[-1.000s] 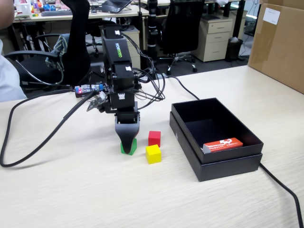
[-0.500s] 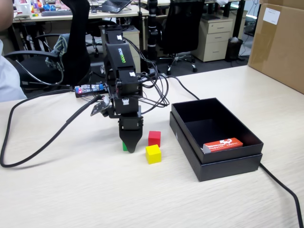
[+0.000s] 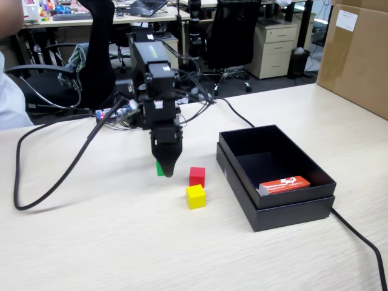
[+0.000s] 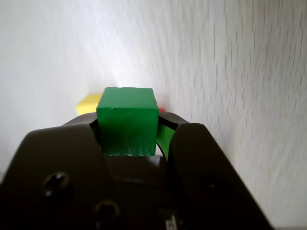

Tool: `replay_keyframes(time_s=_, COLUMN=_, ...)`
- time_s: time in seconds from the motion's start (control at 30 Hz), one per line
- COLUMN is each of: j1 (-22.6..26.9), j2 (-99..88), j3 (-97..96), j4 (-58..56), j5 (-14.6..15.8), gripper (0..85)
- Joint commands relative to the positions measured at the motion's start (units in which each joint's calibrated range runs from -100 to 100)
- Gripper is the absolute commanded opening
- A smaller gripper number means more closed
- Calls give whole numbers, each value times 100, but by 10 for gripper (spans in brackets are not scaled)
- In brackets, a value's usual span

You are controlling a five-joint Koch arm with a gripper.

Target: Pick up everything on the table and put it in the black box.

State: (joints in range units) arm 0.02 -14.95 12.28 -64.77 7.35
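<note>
Wrist view showed the gripper [image 4: 128, 136] clenched on the green cube [image 4: 127, 120], held clear above the table [image 3: 91, 242]. It looked light, rigid and smooth-faced, so flat opposite sides seemed the right hold, with the black box [image 3: 312, 206] well apart

Three cubes — green [image 4: 127, 122], red [image 3: 196, 176], yellow [image 3: 195, 196] — one black box [image 3: 285, 209], one packet [image 3: 284, 184].

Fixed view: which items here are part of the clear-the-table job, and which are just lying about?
Job: green cube held in the gripper, red cube, yellow cube, black box.
Lying about: red-orange packet in the box, cardboard carton, office chairs.
</note>
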Motion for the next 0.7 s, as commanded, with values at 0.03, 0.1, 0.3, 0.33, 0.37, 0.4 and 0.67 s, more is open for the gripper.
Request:
replay_keyframes(time_s=0.03, j1=488, j2=-1402, j3=848, j4=-231, j5=-107, gripper=9)
replay_keyframes(time_s=0.1, j1=908, j2=-1414, j3=1401, j4=-318, j5=-112, gripper=9)
replay_keyframes(time_s=0.3, j1=1578, j2=-174, j3=2326, j4=-318, j5=-93, gripper=9)
replay_keyframes(time_s=0.33, j1=1641, j2=32, j3=2381, j4=-318, j5=-83, gripper=9)
replay_keyframes(time_s=0.37, j1=1753, j2=594, j3=2553, j4=-318, j5=-29, gripper=9)
replay_keyframes(time_s=0.4, j1=1788, j2=939, j3=2625, j4=-309, j5=0, gripper=9)
replay_keyframes(time_s=0.67, j1=1871, j2=3302, j3=3405, j4=-309, j5=171, gripper=11)
